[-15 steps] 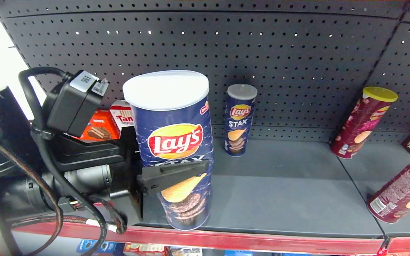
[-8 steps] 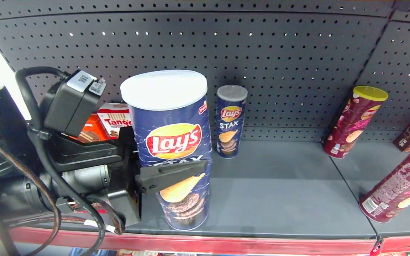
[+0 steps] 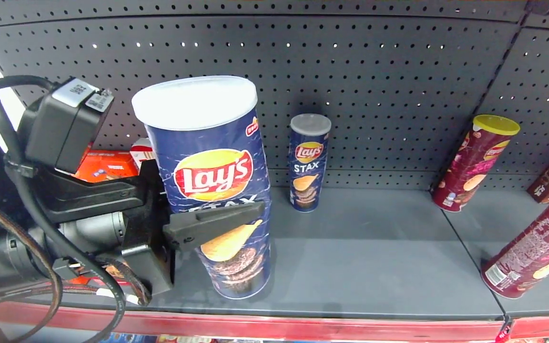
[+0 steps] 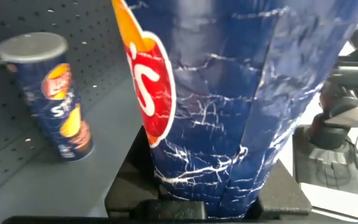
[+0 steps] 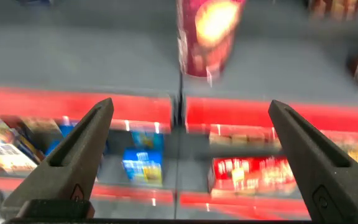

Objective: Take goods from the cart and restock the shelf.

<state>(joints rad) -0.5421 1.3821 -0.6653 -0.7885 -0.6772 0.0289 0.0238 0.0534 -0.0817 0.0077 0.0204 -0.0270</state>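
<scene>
My left gripper (image 3: 224,216) is shut on a large blue chips can (image 3: 208,157) with a white lid, held upright at the front left of the grey shelf (image 3: 374,257). Its base is at or just above the shelf surface. In the left wrist view the held blue chips can (image 4: 229,93) rises between the jaws. A second, smaller-looking blue can (image 3: 309,162) (image 4: 55,93) stands upright by the back wall. My right gripper (image 5: 191,162) is open with nothing between its fingers, facing the shelf's red front edge (image 5: 135,102).
Two maroon cans lean at the right, one against the pegboard (image 3: 477,164), one nearer the front (image 3: 532,247). Orange and white biscuit boxes (image 3: 107,164) sit behind my left arm. Open shelf floor lies between the blue and maroon cans. Packaged goods (image 5: 142,165) fill the shelf below.
The camera shifted a little at first. Since then my left gripper has carried the big blue can to the left and slightly upward in the head view; the other cans stayed put.
</scene>
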